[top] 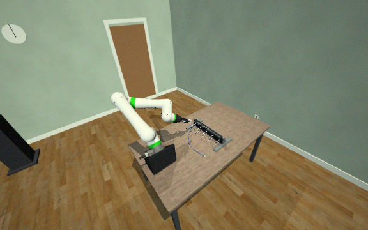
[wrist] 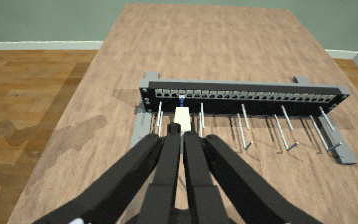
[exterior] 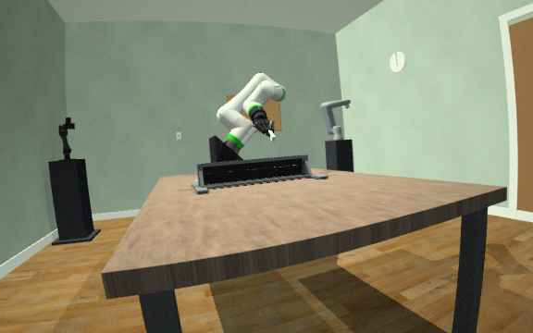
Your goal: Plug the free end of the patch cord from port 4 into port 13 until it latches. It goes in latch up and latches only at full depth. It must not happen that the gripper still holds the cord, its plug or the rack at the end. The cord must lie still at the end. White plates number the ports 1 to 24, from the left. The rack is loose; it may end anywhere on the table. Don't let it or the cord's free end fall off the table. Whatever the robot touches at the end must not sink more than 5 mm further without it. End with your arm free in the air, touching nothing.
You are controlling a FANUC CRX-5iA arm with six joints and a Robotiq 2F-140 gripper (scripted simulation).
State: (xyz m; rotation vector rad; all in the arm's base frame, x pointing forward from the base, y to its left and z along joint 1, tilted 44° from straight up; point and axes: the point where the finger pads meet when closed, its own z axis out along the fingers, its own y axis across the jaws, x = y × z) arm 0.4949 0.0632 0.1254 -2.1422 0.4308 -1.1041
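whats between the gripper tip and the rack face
In the wrist view, just the cord's blue plugged end sits between gripper and rack, with grey bars flanking it.

No lettering or number can be read anywhere.

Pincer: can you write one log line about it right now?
pincer: shut, empty | position: above table, pointing at rack | cord free end: lying on table, unplugged
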